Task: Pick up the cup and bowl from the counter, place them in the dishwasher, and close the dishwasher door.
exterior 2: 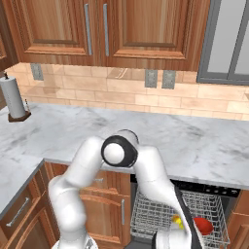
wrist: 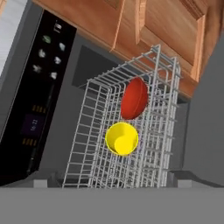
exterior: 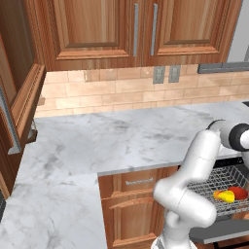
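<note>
Cup (exterior: pixel 224 196) and bowl (exterior: pixel 238 192) both lying in the pulled-out grey wire rack (exterior: pixel 214 187) of the dishwasher (exterior: pixel 221 204), seen at the lower right of the left base view — yellow beside red, touching or nearly so, toward the rack's right side. White marble counter (exterior: pixel 97 141) spreading above, over wooden cabinet fronts (exterior: pixel 131 204). Arm bent down in front of the rack, hiding its left part.

From the right base view: rack (exterior 2: pixel 155 214) drawn out below the counter (exterior 2: pixel 194 141) edge, black top strip (exterior 2: pixel 209 188) just behind it. Bowl (exterior 2: pixel 203 225) near the rack's front right corner, cup (exterior 2: pixel 177 221) just beside it on the left, partly hidden by the forearm. Paper towel roll (exterior 2: pixel 13 97) standing at the counter's far left, by the tiled wall.

From the hand view: rack (wrist: pixel 87 144) seen tilted, cup (wrist: pixel 122 138) mouth toward the camera, bowl (wrist: pixel 134 98) just beyond it on its side, both in the rack's middle lane. Dark control strip (wrist: pixel 39 87) with small lit symbols alongside. Fingertips hard to make out here — jaws spread wide, gripping nothing.
</note>
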